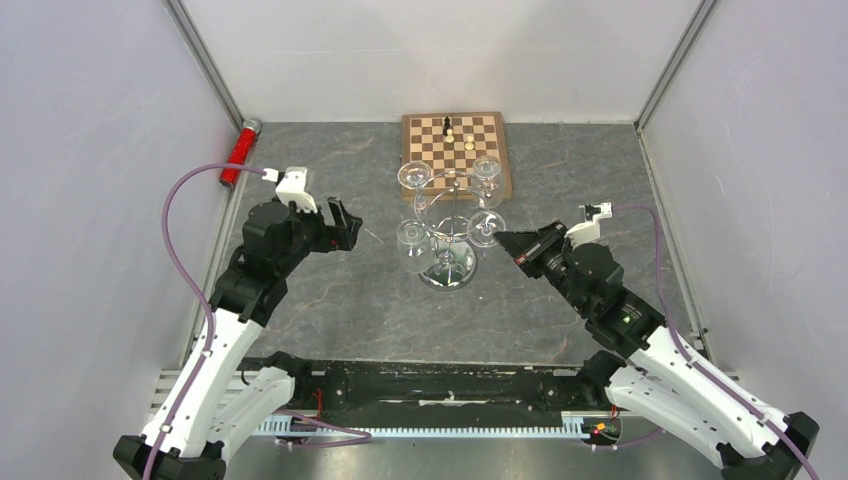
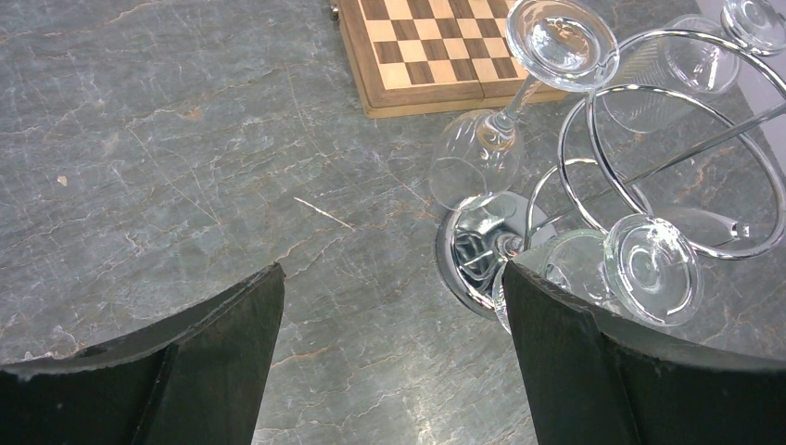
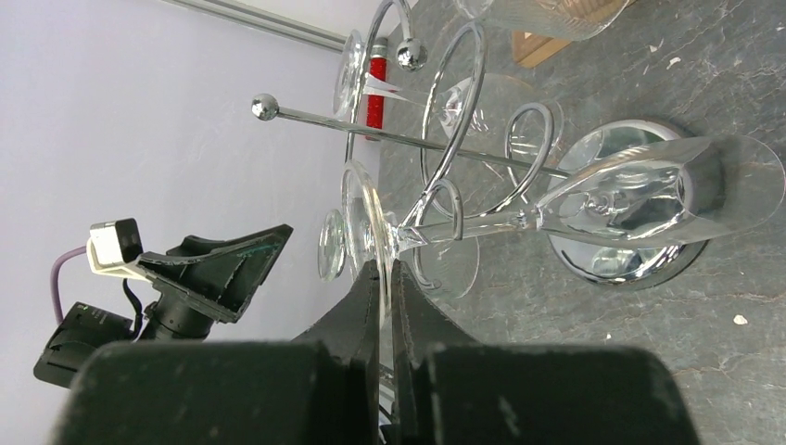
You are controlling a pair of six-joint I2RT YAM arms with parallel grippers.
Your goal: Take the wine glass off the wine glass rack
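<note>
Clamping the right hand on the foot of the glass hanging at the lower right of the rack, standing mid-frame on the tabletop just below the chessboard in the top view; hovering the left hand, fingers wide apart and gripping nothing, left of the rack.

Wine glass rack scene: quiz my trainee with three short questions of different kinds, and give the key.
1. True or false: the left hand is shut.
2. Which part of the wine glass does the right hand pinch? A bowl, B foot, C stem.
3. Fill in: behind the wine glass rack lies a wooden ____.
Key: 1 false, it is open; 2 B; 3 chessboard.
</note>
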